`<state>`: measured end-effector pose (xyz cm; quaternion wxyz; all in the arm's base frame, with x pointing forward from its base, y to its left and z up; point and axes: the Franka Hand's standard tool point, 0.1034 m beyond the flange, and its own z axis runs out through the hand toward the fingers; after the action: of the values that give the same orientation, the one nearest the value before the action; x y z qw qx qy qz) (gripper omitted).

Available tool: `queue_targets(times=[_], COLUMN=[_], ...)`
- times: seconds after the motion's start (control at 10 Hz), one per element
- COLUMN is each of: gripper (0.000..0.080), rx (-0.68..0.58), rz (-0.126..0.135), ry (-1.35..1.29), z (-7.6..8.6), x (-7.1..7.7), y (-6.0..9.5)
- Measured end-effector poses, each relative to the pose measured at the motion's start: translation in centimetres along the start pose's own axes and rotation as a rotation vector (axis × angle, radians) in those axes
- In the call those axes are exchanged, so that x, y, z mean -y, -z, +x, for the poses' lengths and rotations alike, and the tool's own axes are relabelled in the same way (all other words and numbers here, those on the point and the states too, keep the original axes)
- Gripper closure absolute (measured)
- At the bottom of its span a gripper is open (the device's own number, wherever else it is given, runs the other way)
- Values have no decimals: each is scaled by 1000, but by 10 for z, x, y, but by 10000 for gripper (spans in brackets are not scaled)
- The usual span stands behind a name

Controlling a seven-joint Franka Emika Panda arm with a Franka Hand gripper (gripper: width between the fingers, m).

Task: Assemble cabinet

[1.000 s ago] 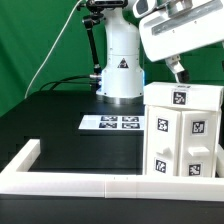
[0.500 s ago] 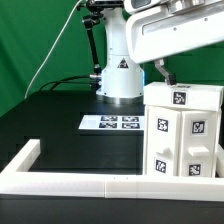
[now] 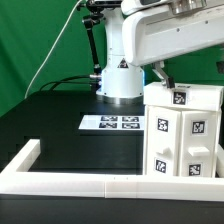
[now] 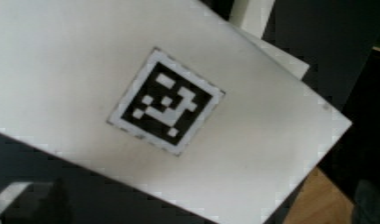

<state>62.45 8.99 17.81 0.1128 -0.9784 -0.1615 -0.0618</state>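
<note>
The cabinet (image 3: pixel 183 133) is seen standing on the black table (image 3: pixel 50 125) at the exterior view's right, inside the white frame (image 3: pixel 90 183). The gripper (image 3: pixel 160 74) is held just above its back edge; the fingers are spread. A tagged top panel (image 4: pixel 151 110) is seen in the wrist view.

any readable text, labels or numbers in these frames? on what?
No readable words or numbers.
Matte white boxy cabinet: black-and-white square tags, patterns only; one is near the middle of the wrist view.
Flat white marker board: four tags, no lettering.
White robot base: black triangle sign, too small to read.
</note>
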Motion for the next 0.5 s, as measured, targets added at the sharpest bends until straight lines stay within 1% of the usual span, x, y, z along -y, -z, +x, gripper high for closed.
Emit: queue_targets(times=[0.2,0.3,0.5], gripper=[2,2,2], rx=[7,16,42], rz=[-10,-16,-24], ry=[150,292,464], z=[-1,-2,-6], x=[-3,-2,-2], y=[0,-1,-5])
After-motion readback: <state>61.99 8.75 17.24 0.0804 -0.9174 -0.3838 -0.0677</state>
